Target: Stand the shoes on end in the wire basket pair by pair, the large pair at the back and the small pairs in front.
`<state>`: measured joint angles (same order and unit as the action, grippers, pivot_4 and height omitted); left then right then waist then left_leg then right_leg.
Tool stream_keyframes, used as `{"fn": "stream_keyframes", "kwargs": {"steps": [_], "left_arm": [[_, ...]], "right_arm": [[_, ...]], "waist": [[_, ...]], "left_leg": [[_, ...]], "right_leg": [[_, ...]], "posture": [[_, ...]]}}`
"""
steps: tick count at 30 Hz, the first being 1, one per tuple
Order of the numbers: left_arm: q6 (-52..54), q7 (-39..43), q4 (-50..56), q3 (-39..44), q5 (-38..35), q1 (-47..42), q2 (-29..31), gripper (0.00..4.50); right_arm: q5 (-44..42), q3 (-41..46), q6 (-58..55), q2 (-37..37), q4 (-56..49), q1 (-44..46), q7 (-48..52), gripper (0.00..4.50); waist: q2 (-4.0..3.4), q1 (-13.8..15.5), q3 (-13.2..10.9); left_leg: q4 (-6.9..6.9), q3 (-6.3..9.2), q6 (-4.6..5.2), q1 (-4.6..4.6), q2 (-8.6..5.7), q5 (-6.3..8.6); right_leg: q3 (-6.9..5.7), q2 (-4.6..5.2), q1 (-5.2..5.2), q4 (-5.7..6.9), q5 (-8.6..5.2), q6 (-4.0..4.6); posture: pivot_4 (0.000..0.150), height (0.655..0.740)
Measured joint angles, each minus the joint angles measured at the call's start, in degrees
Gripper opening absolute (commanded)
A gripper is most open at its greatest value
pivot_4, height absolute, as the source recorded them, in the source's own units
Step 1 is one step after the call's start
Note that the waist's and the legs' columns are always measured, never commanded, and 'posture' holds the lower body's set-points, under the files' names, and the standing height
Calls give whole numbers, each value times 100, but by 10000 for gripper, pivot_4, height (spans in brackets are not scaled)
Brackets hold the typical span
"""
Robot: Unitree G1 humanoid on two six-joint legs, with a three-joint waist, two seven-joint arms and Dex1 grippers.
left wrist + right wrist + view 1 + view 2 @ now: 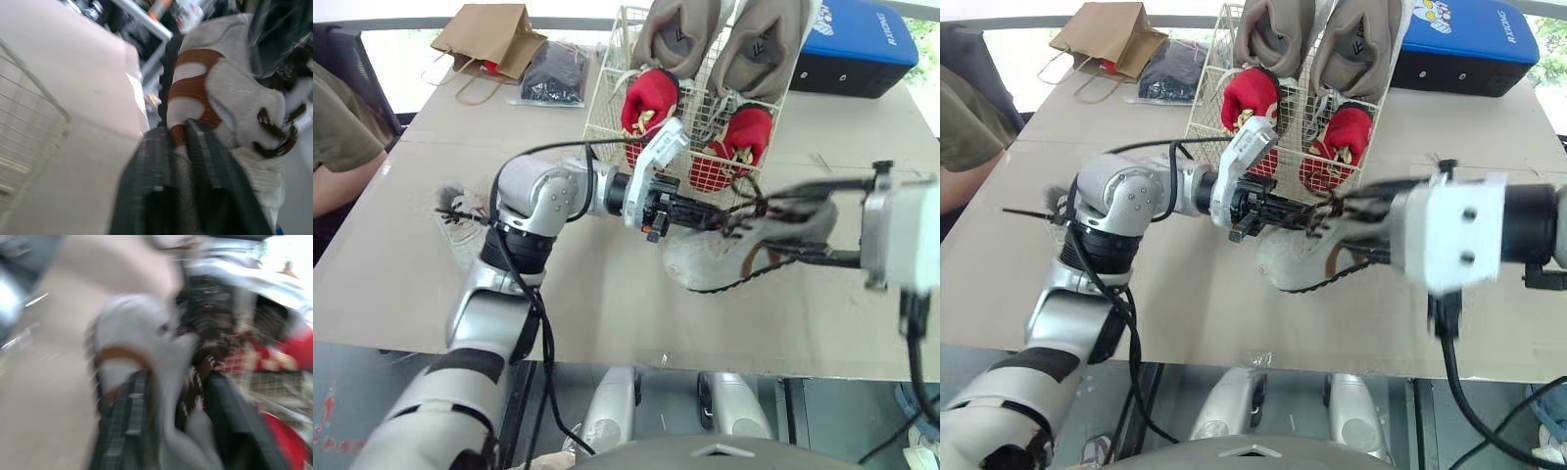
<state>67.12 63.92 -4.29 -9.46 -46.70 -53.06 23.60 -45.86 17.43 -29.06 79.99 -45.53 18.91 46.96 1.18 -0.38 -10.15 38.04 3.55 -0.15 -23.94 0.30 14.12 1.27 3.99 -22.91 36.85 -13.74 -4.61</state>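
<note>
Here, both jaws clamp the grey shoe [705, 262] (near the basket [607, 88]).

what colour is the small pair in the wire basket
Red, the small fabric shoes; best seen in the left eye view.

Large pair [671, 34] behind small pair [651, 100] in basket [605, 110]; shoe [715, 262] before basket.

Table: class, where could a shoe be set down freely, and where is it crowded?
Free: the table's near left corner, and the strip right of the basket, below the blue case. Crowded: before the basket, where left pincer and right pincer hold the grey shoe.
</note>
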Motion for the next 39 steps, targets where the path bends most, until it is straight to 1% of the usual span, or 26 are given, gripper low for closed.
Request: {"fn": "stream_keyframes", "kwargs": {"steps": [1, 2, 3, 4, 6, 7, 8, 10, 13, 15, 16, 17, 18, 21, 23, 24, 27, 28, 30, 31, 33, 34, 35, 37, 39], "left_arm": [[-3, -201, 9, 164, -27, 55, -66, 0], [-231, -689, 143, 649, -41, 181, -305, 0], [-406, -985, 231, 887, -30, 195, -409, 0], [-597, -1180, 335, 1042, 2, 215, -457, 0], [-1292, -1516, 669, 1284, 278, 318, -535, 0], [-1679, -1669, 821, 1300, 481, 405, -613, 0], [-1841, -1739, 836, 1293, 565, 436, -679, 0], [-2269, -1960, 886, 1242, 779, 624, -890, 0], [-2868, -2001, 944, 1115, 1157, 837, -894, 0], [-3149, -2015, 981, 1106, 1349, 921, -864, 0], [-3349, -2024, 1020, 1102, 1475, 982, -839, 0], [-3396, -2024, 1029, 1100, 1506, 992, -839, 0], [-3496, -2024, 1049, 1103, 1532, 1047, -831, 0], [-3648, -2028, 1043, 1109, 1658, 1125, -808, 0], [-3679, -2027, 1043, 1107, 1683, 1127, -813, 0], [-3740, -2018, 1043, 1095, 1698, 1128, -824, 0], [-3996, -2006, 1024, 1107, 1769, 1152, -880, 0], [-3892, -2000, 1034, 1160, 1626, 1152, -869, 0], [-3484, -1956, 1068, 1335, 1194, 1182, -762, 9196], [-3303, -1903, 1119, 1403, 988, 1231, -704, 11543], [-2794, -1781, 1372, 1468, 482, 1433, -500, 22281], [-2484, -1742, 1524, 1533, 205, 1571, -320, 26268], [-2260, -1685, 1641, 1604, 12, 1723, -97, 26268], [-1976, -1398, 1902, 1830, -290, 2298, 509, 26268], [-1943, -1045, 2115, 1955, -361, 2974, 1016, 26268]], "right_arm": [[-22, 146, -252, -97, 21, -156, -159, 34227], [-237, 584, -911, -510, 65, -517, -682, 34227], [-457, 818, -1315, -736, 113, -690, -1026, 34227], [-682, 974, -1605, -883, 166, -799, -1277, 34227], [-1435, 1013, -1976, -1459, 116, -821, -2100, 34227], [-1919, 835, -2042, -1802, 80, -668, -2649, 34227], [-2140, 721, -2046, -1980, 67, -555, -2941, 34227], [-2827, 108, -2053, -2686, 122, 99, -4044, 34227], [-3242, -568, -1997, -3667, 425, 795, -5282, 34227], [-3357, -864, -1979, -4061, 694, 1134, -5927, 34227], [-3375, -1023, -1979, -4267, 862, 1381, -6228, 30498], [-3373, -1054, -1980, -4300, 884, 1417, -6282, 29276], [-3324, -1169, -1987, -4412, 975, 1535, -6403, 26669], [-3053, -1384, -2033, -4614, 1183, 1642, -6568, 11784], [-2890, -1426, -2064, -4616, 1217, 1643, -6592, 3621], [-2830, -1426, -2068, -4628, 1239, 1644, -6590, 408], [-2623, -1432, -2070, -4657, 1246, 1727, -6499, 408], [-2543, -1438, -2078, -4652, 1257, 1776, -6443, 408], [-2392, -1481, -2078, -4639, 1258, 1784, -6249, 0], [-2312, -1492, -2078, -4613, 1258, 1788, -6159, 0], [-2053, -1491, -2072, -4431, 1264, 1821, -5884, 0], [-1944, -1491, -2067, -4368, 1247, 1828, -5703, 0], [-1849, -1488, -2049, -4301, 1224, 1828, -5566, 0], [-1497, -1410, -1876, -4081, 1119, 1842, -5214, 0], [-1056, -1403, -1667, -3884, 943, 1819, -4894, 0]], "waist": [[2, 4, -2], [17, 24, 1], [17, 38, 0], [16, 50, 1], [17, 51, 5], [9, 39, 9], [8, 40, 9], [9, 14, 9], [12, -48, 10], [11, -40, 9], [11, -23, 10], [11, -6, 10], [11, -2, 10], [11, 0, 10], [11, -5, 10], [11, -14, 10], [9, -35, 9], [10, -43, 9], [9, -69, 9], [8, -78, 8], [7, -78, 7], [7, -79, 7], [3, -79, 5], [-1, -90, 3], [-1, -89, 3]], "left_leg": [[8, 0, 0, -1, 0, 0], [18, 4, 0, -1, 1, 0], [24, 0, 1, -1, -1, 0], [23, -1, 1, 4, -3, 0], [23, -5, 0, 20, 0, 0], [20, -9, 0, 24, -1, 0], [23, -8, 0, 24, -2, 0], [25, -4, 1, 21, -2, -1], [26, -9, 1, 22, -1, -1], [23, -4, 1, 19, -1, -1], [22, -2, 0, 17, -1, -1], [21, 1, 0, 12, -2, -1], [19, 3, 0, 11, -2, -1], [12, 2, 3, 8, -4, 1], [12, 1, 5, 7, -4, 1], [12, 1, 5, 8, -4, 2], [12, 2, 6, 14, -2, 2], [12, 3, 6, 16, 1, 2], [12, 3, 6, 20, 4, 2], [12, 3, 6, 20, 6, 2], [11, 2, 7, 19, 7, 3], [10, 3, 7, 17, 7, 3], [8, 2, 7, 17, 7, 3], [0, -5, 7, 18, 7, 3], [-8, -6, 7, 19, 8, 3]], "right_leg": [[1, 0, -1, 5, 0, 0], [-1, 0, 5, 11, 1, 0], [2, 1, 6, 15, 2, 0], [5, 1, 8, 17, 2, -1], [8, 0, 18, 18, 3, 1], [14, -1, 18, 20, 3, 1], [13, -1, 19, 21, 2, 1], [14, -4, 19, 20, 3, 1], [20, -7, 17, 22, 3, 1], [14, -8, 13, 25, 3, 1], [10, -7, 13, 24, 3, 1], [6, -7, 12, 21, 3, 1], [2, -7, 12, 15, 3, 1], [1, -4, 12, 6, 3, 1], [1, -4, 12, 6, 3, 1], [1, -5, 12, 7, 3, 0], [2, -7, 12, 18, 3, 1], [2, -10, 12, 20, 3, 1], [5, -15, 12, 24, 3, 1], [6, -18, 11, 24, 3, 1], [5, -18, 11, 21, 2, 1], [5, -18, 11, 18, 2, 1], [6, -18, 10, 16, 2, 1], [13, -18, 1, 16, 2, 2], [13, -18, -1, 13, 1, 3]], "posture": [[1500, 7400], [1500, 7400], [1500, 7400], [1500, 7400], [1500, 7400], [1500, 7400], [1500, 7400], [1500, 7400], [1500, 7400], [1500, 7400], [1500, 7400], [1500, 7400], [1500, 7400], [1500, 7400], [1500, 7400], [1500, 7400], [1500, 7400], [1500, 7400], [1500, 7400], [1500, 7400], [1500, 7400], [1500, 7400], [1500, 7400], [1500, 7400], [1500, 7400]]}}
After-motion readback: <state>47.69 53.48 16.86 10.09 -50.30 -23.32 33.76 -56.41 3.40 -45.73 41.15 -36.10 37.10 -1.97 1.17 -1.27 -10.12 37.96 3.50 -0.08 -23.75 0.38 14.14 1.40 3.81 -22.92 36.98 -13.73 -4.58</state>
